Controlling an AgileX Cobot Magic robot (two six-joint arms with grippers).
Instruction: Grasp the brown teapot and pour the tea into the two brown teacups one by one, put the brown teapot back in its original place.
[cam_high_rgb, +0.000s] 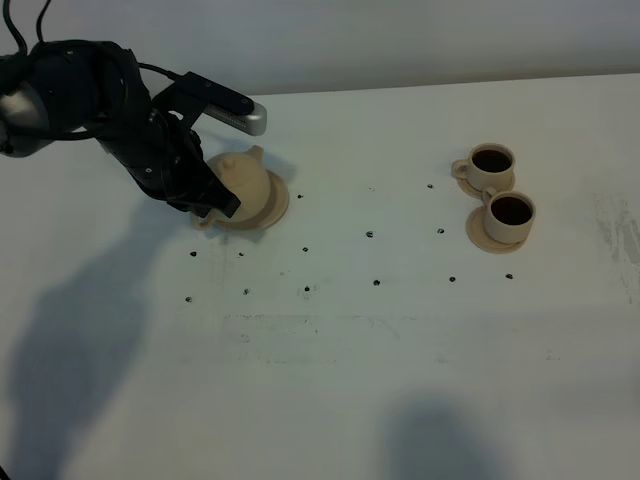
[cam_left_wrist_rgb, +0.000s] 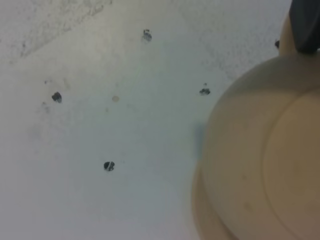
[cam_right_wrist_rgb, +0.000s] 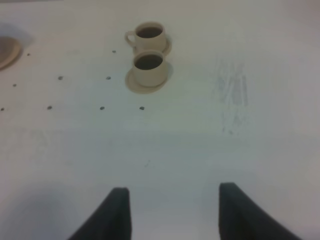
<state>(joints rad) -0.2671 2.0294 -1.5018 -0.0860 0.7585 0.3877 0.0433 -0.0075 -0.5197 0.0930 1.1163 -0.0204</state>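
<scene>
The brown teapot (cam_high_rgb: 245, 180) sits on its wide tan saucer (cam_high_rgb: 278, 205) at the far left, spout toward the back. My left gripper (cam_high_rgb: 210, 200) is at the teapot's handle side and looks closed on the handle. In the left wrist view the teapot (cam_left_wrist_rgb: 260, 165) fills the right part of the frame, and one dark finger (cam_left_wrist_rgb: 305, 25) rests against the handle. The two brown teacups (cam_high_rgb: 492, 165) (cam_high_rgb: 511, 215) stand on small saucers at the right, both holding dark tea. They also show in the right wrist view (cam_right_wrist_rgb: 149, 34) (cam_right_wrist_rgb: 149, 67). My right gripper (cam_right_wrist_rgb: 172, 210) is open and empty, well short of the cups.
Small black dots (cam_high_rgb: 370, 234) are scattered over the white table between the teapot and the cups. A grey scuffed patch (cam_high_rgb: 620, 240) lies near the right edge. The wall runs along the table's back edge (cam_high_rgb: 400, 88).
</scene>
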